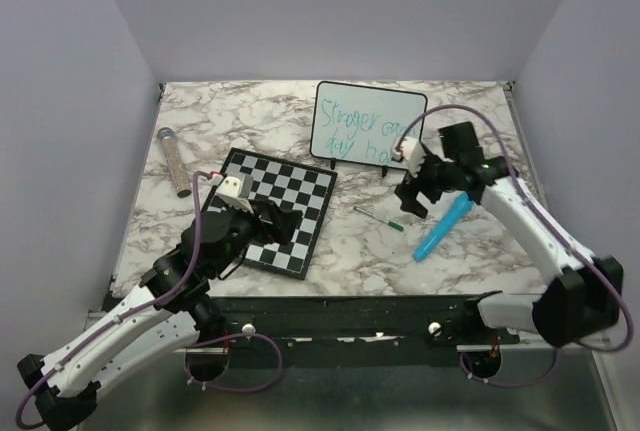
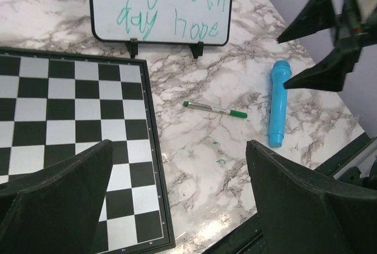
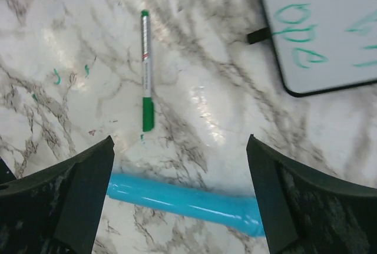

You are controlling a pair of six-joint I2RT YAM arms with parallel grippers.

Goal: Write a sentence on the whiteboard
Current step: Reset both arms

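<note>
The whiteboard (image 1: 352, 119) stands upright at the back of the table on small black feet. It also shows in the left wrist view (image 2: 159, 3) and the right wrist view (image 3: 330, 24). The sentence (image 2: 168, 6) is teal-green lettering in two lines on it. A green marker (image 1: 379, 217) lies flat on the marble, seen too in the left wrist view (image 2: 215, 109) and the right wrist view (image 3: 145, 68). My right gripper (image 1: 412, 196) is open and empty above the table near the marker. My left gripper (image 1: 272, 221) is open and empty over the chessboard.
A black-and-white chessboard (image 1: 300, 191) lies left of centre. A light blue tube (image 1: 443, 227) lies right of the marker. A grey cylinder (image 1: 174, 161) lies at the far left. Small green marks (image 2: 219, 152) stain the marble.
</note>
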